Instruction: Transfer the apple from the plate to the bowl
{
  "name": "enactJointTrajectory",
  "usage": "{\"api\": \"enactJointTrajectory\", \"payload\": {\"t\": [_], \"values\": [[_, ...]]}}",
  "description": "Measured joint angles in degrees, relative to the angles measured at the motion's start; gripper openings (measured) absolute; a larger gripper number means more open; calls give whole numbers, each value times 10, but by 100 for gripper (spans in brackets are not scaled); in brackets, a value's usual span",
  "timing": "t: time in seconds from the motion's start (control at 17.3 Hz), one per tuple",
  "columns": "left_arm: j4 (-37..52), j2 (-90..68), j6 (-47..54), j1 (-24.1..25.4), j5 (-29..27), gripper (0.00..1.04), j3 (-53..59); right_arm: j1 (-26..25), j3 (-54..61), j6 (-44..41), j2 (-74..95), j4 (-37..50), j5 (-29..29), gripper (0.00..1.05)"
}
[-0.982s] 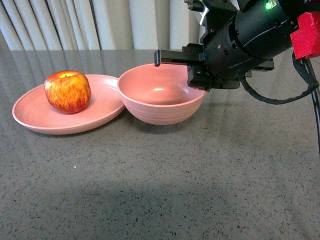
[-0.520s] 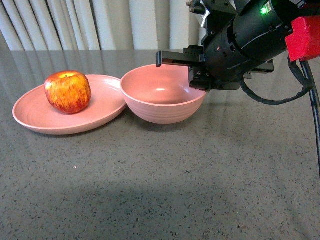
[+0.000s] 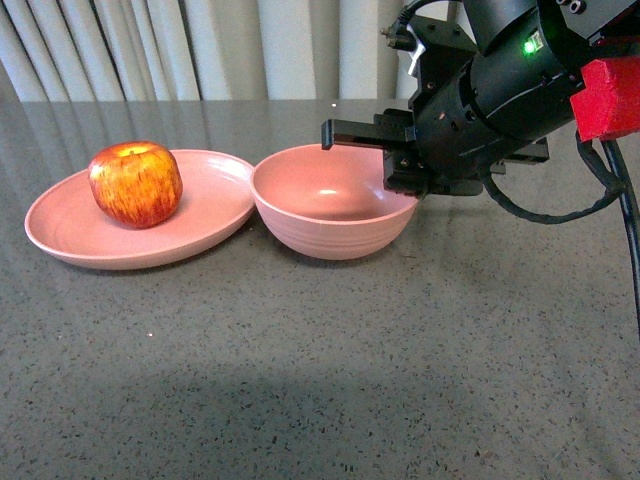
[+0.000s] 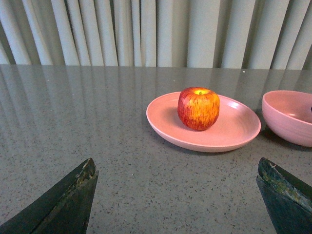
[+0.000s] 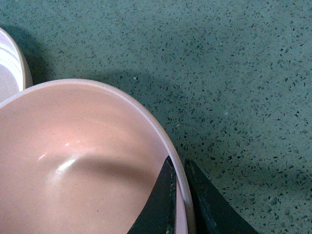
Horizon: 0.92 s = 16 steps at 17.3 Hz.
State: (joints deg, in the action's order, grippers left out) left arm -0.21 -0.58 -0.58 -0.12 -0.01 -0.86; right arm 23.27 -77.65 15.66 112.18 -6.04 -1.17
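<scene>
The red apple sits on the shallow pink plate at the left; both also show in the left wrist view, the apple on the plate. The deep pink bowl stands just right of the plate, empty. My right gripper is shut on the bowl's right rim; in the right wrist view the gripper pinches the rim with one finger inside and one outside the bowl. My left gripper is open and empty, low over the table in front of the plate.
The grey speckled table stretches toward the front. Curtains hang behind the table. A black cable loops from the right arm at the right.
My right gripper has shifted the bowl slightly to the right and lower, opening a small gap from the plate's rim. The apple and plate have not moved.
</scene>
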Motion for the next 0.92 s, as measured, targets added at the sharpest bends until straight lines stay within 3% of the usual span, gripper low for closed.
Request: {"api": "enactJointTrajectory", "payload": {"t": [0.17, 0.52, 0.87, 0.92], "values": [[0, 0, 0, 0, 0, 98, 0, 0, -2, 0, 2, 0, 1, 5], [0, 0, 0, 0, 0, 98, 0, 0, -2, 0, 2, 16, -2, 62], [0, 0, 0, 0, 0, 98, 0, -5, 18, 14, -41, 39, -37, 100], [0, 0, 0, 0, 0, 98, 0, -7, 28, 14, -60, 55, -39, 99]]}}
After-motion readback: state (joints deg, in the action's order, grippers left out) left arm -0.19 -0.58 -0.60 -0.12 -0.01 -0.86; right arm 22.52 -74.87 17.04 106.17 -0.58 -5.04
